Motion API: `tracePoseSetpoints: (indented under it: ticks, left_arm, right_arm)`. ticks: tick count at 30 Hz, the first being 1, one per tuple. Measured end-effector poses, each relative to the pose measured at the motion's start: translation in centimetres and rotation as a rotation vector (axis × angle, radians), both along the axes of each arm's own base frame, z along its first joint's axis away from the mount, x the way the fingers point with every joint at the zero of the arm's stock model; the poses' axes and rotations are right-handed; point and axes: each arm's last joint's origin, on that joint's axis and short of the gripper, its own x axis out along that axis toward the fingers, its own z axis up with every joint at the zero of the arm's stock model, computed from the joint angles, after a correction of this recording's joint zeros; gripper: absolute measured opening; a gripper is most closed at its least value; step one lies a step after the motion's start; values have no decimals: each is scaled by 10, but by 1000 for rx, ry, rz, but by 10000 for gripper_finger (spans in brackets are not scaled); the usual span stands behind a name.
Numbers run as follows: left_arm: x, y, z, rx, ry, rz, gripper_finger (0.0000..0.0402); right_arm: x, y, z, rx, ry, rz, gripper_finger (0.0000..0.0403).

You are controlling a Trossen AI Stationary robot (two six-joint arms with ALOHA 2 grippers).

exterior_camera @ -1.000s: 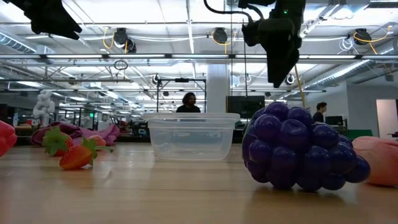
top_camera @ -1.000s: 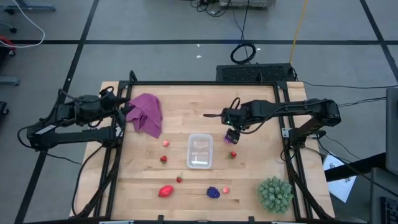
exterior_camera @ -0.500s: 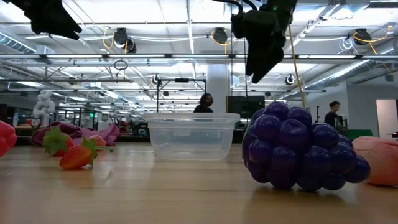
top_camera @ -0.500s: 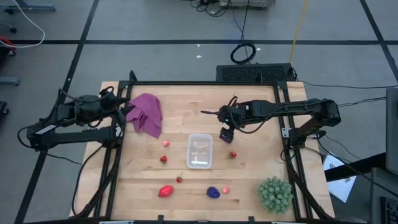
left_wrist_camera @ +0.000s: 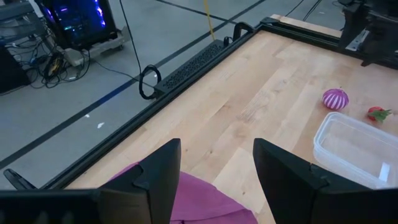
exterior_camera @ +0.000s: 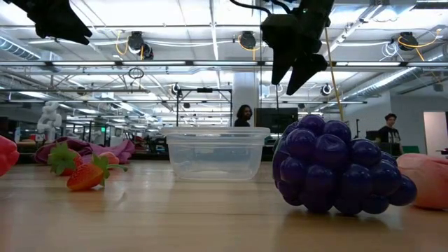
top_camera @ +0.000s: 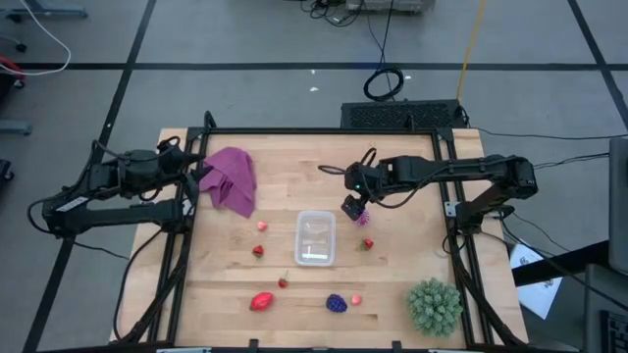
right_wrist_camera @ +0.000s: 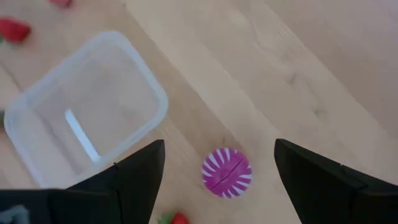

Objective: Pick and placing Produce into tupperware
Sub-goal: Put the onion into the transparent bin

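Low view puts the dark purple berry cluster (exterior_camera: pixel 341 165) nearest to me, with strawberries (exterior_camera: pixel 87 175) to one side and the clear tub (exterior_camera: pixel 215 152) standing farther back on the table (exterior_camera: pixel 175 217). The tub is empty, as far as I can see.

From above, the right claw (top_camera: pixel 353 207) hangs over the table just beside the tub (top_camera: pixel 315 237), its fingers wide apart and holding nothing. Under it, in the right wrist view, lies the striped magenta ball (right_wrist_camera: pixel 226 172), close to the tub wall (right_wrist_camera: pixel 81 112) but not touching it. I judge this ball as light and stiff with a smooth skin, so it may roll or slip. I would close on its middle, straight from above.

Around the ball there is free wood on most sides. One small strawberry (top_camera: pixel 368 243) sits near, and the tub edge leaves little room on that side.

Farthest, the left claw (top_camera: pixel 193 169) waits at the table edge by the magenta cloth (top_camera: pixel 232 179), fingers apart and empty.
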Motion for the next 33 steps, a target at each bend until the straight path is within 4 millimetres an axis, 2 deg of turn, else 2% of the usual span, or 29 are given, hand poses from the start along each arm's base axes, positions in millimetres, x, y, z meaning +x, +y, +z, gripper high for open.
tracePoseSetpoints:
  ticks: [9,17,23,29,33]
  left_arm:
    - [0,0,0,1,0,0,207]
    - [0,0,0,2,1,-1,207]
    - [0,0,0,2,1,-1,207]
    - [0,0,0,2,1,-1,207]
    - [0,0,0,2,1,-1,207]
  right_arm:
    - [-4,-15,-1,145,-1,-140,295]
    - [-15,-23,-5,162,105,-204,295]
    - [-17,-23,-8,171,114,-231,295]
    - [-22,-21,-32,197,142,-271,295]
    - [-23,-18,-52,300,121,-250,295]
